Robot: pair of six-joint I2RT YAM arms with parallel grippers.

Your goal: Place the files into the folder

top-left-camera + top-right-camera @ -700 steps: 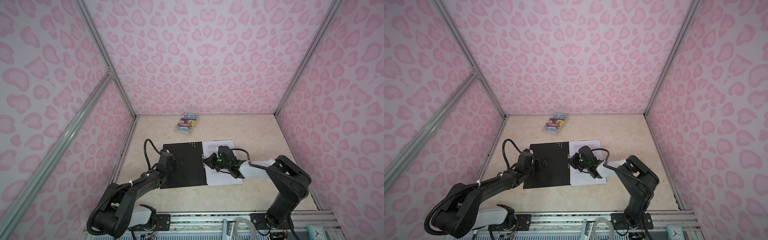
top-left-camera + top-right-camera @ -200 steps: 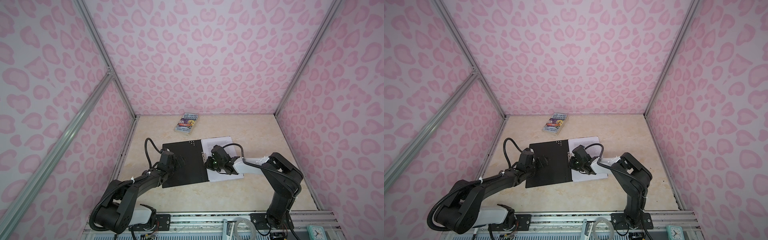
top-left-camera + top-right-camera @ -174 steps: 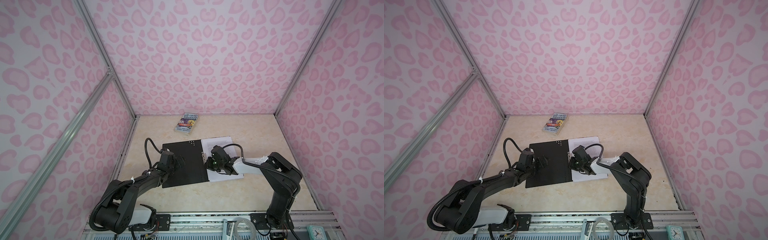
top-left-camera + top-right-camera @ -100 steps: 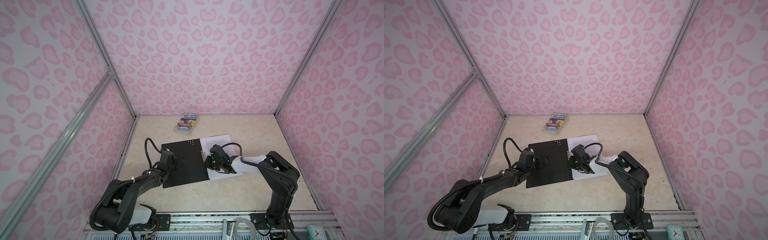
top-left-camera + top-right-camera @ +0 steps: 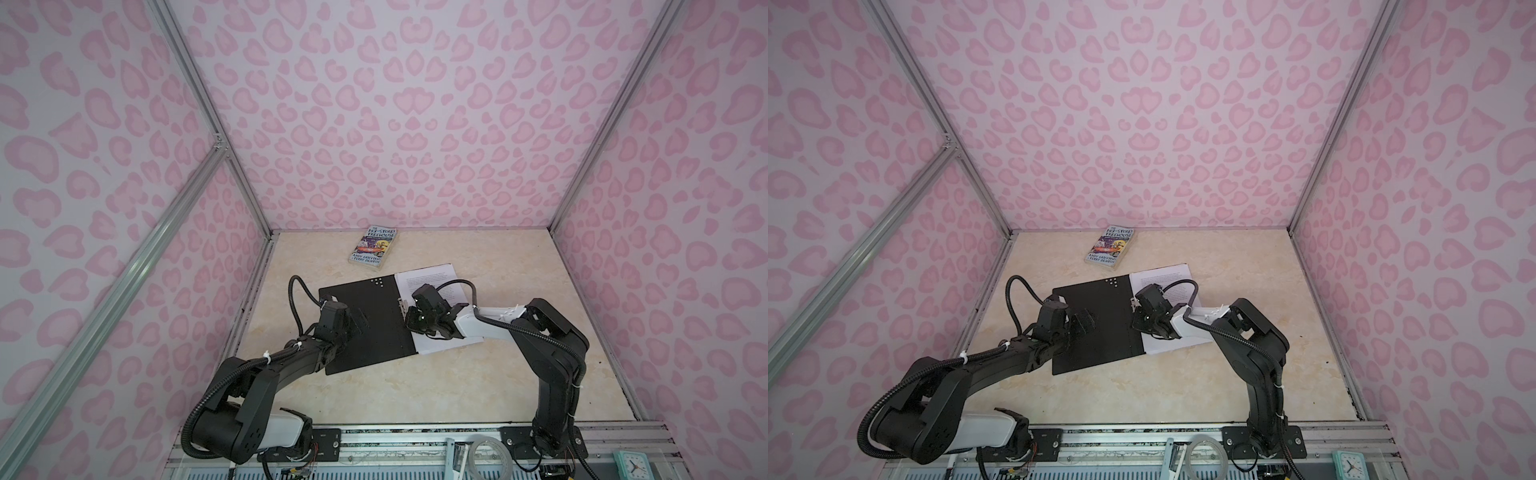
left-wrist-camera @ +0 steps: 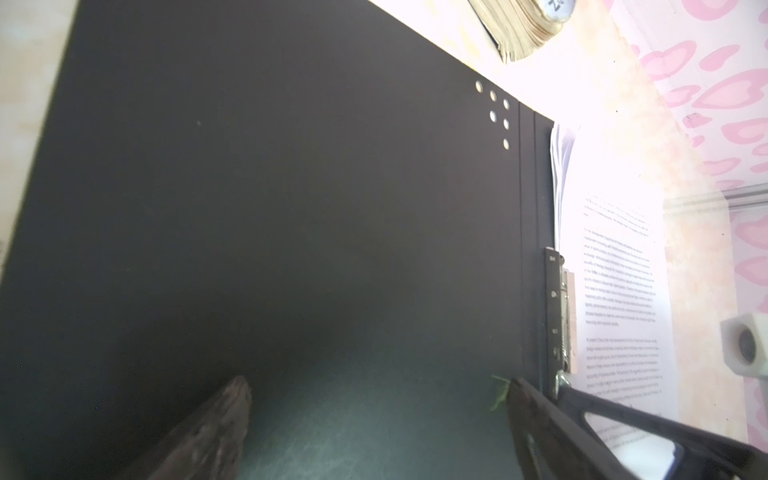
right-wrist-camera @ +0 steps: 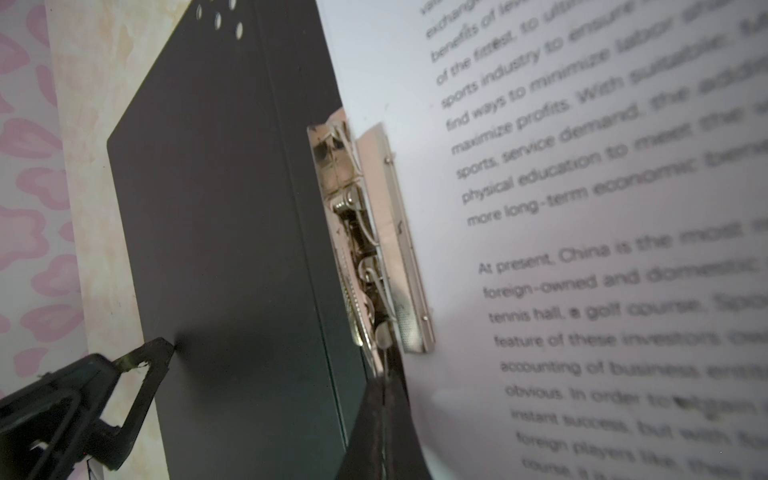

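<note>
The folder lies open on the table, black inside up, in both top views. The files, white printed sheets, cover its right half. My left gripper is open, its fingertips resting wide apart on the black left cover. My right gripper is shut, its tips against the near end of the metal spine clip, beside the sheets' edge. Whether it pinches the clip's wire lever I cannot tell.
A colourful paperback book lies near the back wall, just beyond the folder. Pink-patterned walls close in the table on three sides. A tape roll and a small clock sit on the front rail.
The right gripper has edged left and away along the spine. The folder and files have swung slightly anticlockwise with it. The left gripper has stayed open on the cover.
</note>
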